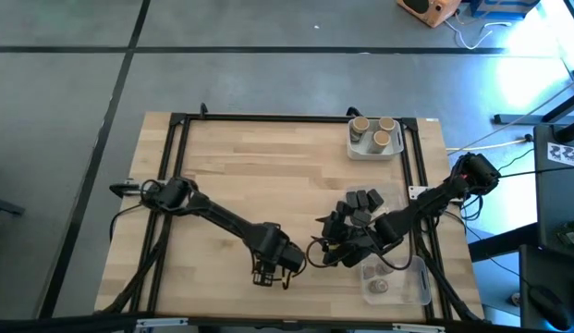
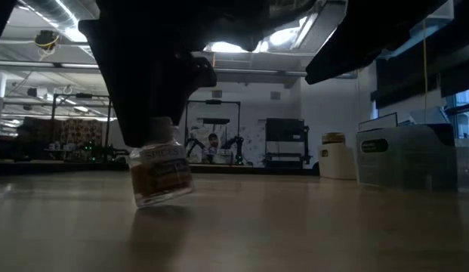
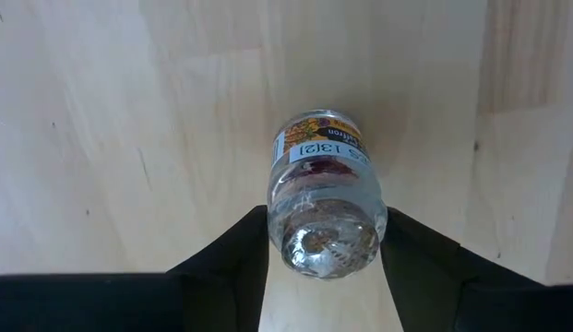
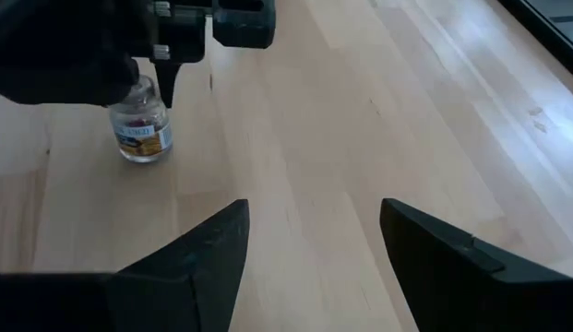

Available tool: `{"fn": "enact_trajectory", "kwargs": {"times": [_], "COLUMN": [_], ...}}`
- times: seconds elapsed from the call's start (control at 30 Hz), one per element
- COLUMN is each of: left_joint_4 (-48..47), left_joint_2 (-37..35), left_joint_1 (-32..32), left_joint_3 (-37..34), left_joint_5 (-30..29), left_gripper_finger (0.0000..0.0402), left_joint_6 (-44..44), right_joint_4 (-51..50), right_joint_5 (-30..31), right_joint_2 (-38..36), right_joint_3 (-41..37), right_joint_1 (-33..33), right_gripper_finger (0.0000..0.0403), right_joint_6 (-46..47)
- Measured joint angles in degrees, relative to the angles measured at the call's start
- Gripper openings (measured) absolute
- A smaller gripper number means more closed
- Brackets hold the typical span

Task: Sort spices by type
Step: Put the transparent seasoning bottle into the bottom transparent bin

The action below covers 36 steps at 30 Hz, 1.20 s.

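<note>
Left gripper [image 3: 325, 242]: opening around a small clear spice jar [image 3: 324, 207], one dark finger on each side of its glass body, near the front middle of the table [image 1: 222, 166].
Jar attitude: tilted in the low view, one bottom edge at or just above the wood; whether it touches, I cannot tell.
Jar contents: yellow label, reddish-brown spice inside; no tan top shows on it from these views.
Step in hand, as I judge it: setting this jar down and letting go.
Doing it well: let the tilted base settle flat on the wood, open evenly, draw the fingers clear without tipping the jar.
Right gripper [image 4: 314, 254]: fingers apart and holding nothing, just beside the left one, pointing at the jar.
Risk: the two arms are close; the right should hold back while the left lets go and draws back.
Dark grey blocks [image 1: 360, 199]: grouped just behind the right gripper.
Clear tray [image 1: 421, 282]: front right, with small round greyish containers [image 1: 379, 285] in it.
White tray [image 1: 358, 148]: far right corner, holding tan-topped jars [image 1: 379, 134].
Destination: uncertain from these views.
</note>
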Motion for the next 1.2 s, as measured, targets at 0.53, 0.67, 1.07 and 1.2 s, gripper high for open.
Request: {"fn": "enact_trajectory", "kwargs": {"times": [0.53,0.67,1.07,1.2], "left_joint_4": [-1.24,-4.21,8.91,23.19], "left_joint_2": [-2.35,-6.78,-31.59,-37.17], "left_joint_1": [1.10,-0.99,-16.77,-22.08], "left_joint_3": [0.80,0.83,-27.49,-41.61], "left_joint_5": [1.65,-1.93,-26.81,-33.84], "left_gripper_finger": [0.0261,0.0264,0.0265,0.0265], "left_joint_6": [-2.87,-4.45,-22.11,-26.90], "right_joint_4": [0.04,0.73,7.49,10.32], "right_joint_5": [-0.03,0.04,0.06,-0.08], "right_joint_2": [0.00,0.00,0.01,0.02], "right_joint_3": [0.02,0.02,0.02,0.02], "right_joint_1": [0.00,-0.04,-0.07,-0.89], "right_gripper_finger": [0.0246,0.0246,0.0246,0.0246], "right_joint_6": [0.00,0.00,0.00,-0.14]}}
